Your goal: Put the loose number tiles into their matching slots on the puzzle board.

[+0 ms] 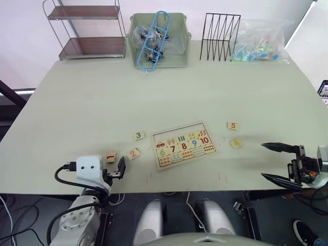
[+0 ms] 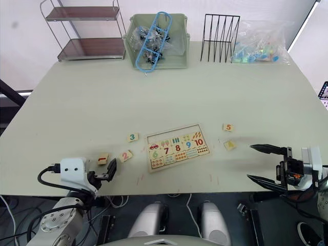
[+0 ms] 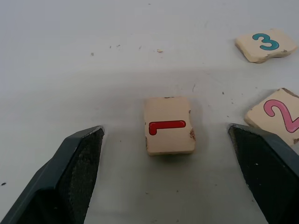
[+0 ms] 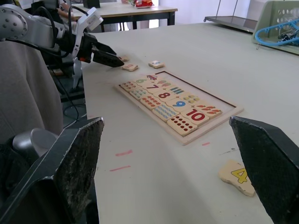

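— Left claw (image 3: 166, 175)?
— Spread wide, tile 1 (image 3: 169, 132) lying between its fingers, ungripped.
— Right claw (image 1: 279, 163)?
— Released too — board (image 1: 183, 145) at its 9 o'clock, tile 4 (image 1: 236, 144) between.

My left gripper (image 1: 121, 169) sits low at about seven o'clock, wrist bent inward, its two black fingers (image 3: 70, 172) spread wide and pointing toward twelve. My right gripper (image 1: 274, 163) hangs at four o'clock, jaws parted wide, fingers pointing toward nine, holding nothing.
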